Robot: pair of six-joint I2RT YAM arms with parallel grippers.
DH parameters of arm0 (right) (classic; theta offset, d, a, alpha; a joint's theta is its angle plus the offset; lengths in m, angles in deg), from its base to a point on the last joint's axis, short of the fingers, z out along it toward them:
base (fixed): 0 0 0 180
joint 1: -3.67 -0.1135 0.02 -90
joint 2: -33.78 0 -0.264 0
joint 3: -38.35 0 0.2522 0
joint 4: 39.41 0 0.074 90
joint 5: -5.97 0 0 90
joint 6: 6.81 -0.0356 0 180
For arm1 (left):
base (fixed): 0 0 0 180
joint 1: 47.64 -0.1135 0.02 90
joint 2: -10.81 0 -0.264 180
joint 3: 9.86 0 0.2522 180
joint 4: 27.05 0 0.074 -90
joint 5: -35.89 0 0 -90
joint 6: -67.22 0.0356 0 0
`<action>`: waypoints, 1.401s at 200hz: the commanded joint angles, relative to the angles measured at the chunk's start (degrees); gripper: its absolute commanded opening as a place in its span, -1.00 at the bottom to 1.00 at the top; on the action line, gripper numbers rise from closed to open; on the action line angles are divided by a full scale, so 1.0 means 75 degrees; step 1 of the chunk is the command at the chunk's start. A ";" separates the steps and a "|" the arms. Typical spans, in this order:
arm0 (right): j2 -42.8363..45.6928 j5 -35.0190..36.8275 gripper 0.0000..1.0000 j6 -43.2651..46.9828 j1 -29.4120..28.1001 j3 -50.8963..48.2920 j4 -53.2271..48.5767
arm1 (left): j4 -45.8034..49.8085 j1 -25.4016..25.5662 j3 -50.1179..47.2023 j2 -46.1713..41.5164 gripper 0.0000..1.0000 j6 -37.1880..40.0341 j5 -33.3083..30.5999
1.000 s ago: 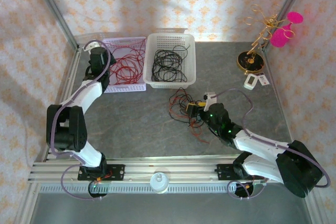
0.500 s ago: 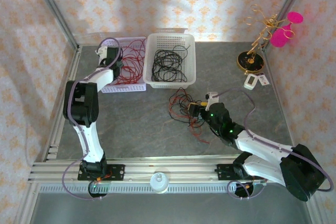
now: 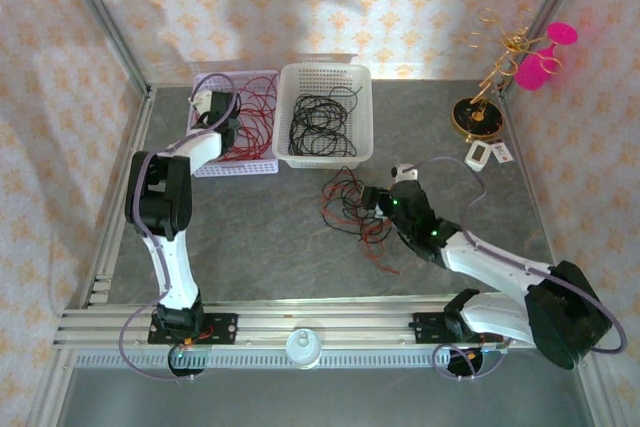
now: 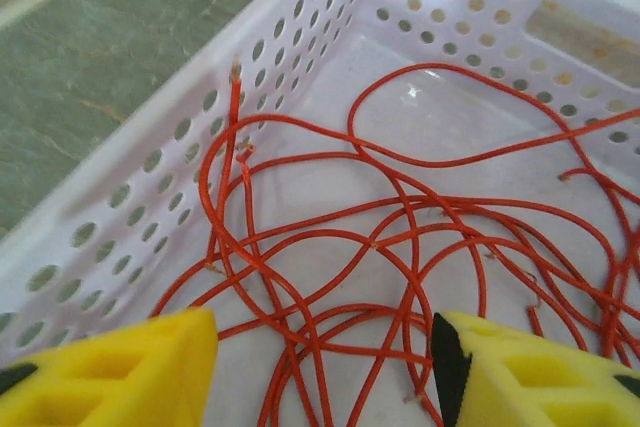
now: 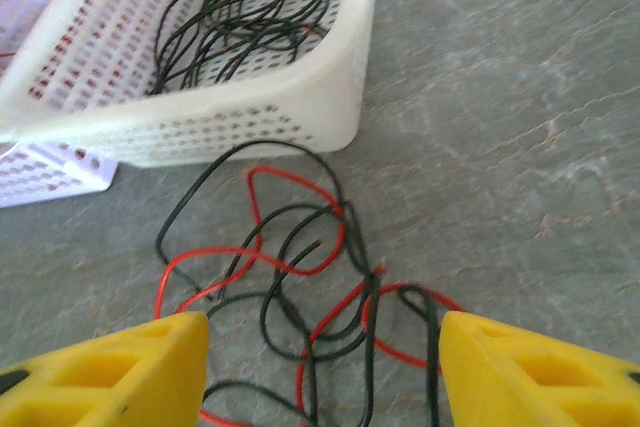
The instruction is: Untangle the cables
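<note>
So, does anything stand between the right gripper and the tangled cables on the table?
Nothing visible does. The right gripper is open, and the tangled cables lie on the bare table directly in front of it. The white basket stands behind the clump, not in the way.

**Robotics laboratory test cell.** 2 white-and-black manipulators, a left arm (image 3: 160, 197) and a right arm (image 3: 490, 267), are bolted to an aluminium rail (image 3: 330, 322) at the near edge of a grey stone-patterned bench (image 3: 260, 242). Metal frame posts (image 3: 103, 15) and patterned paper panels (image 3: 330, 7) enclose it. Staged props are a lavender basket (image 3: 240, 167), a white basket (image 3: 322, 160), loose cables (image 3: 350, 209) and a gold ornament stand (image 3: 478, 115).
</note>
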 commanded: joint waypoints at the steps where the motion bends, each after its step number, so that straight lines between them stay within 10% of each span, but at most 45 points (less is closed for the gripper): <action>1: -0.0153 0.0221 0.22 -0.0256 0.0275 0.0540 -0.1188 | -0.0188 0.0091 -0.0231 -0.1164 0.44 0.0317 -0.0402; 34: -0.0251 0.0302 0.23 -0.0349 0.0643 0.0975 -0.2254 | -0.0093 0.0158 -0.0699 -0.2136 0.73 0.0537 -0.0352; 98: -0.1652 -0.0764 0.08 0.0522 0.0932 0.1241 -0.2005 | -0.0046 0.0777 -0.2417 -0.4284 0.54 0.0791 0.0695; 148: -0.2605 -0.0232 -0.72 0.0846 0.0931 0.1675 -0.1872 | -0.0033 0.1325 -0.4530 -0.6504 0.52 0.0814 0.1879; 229: -0.0529 -0.0604 -1.00 0.1382 0.0470 0.2572 -0.2970 | 0.0051 0.2040 -0.4675 -0.7526 0.49 0.1458 0.4725; 280: 0.1071 -0.2529 -1.00 0.1747 0.0400 0.2797 -0.2807 | -0.0920 0.2745 -0.4520 -0.7246 0.47 0.1654 0.6865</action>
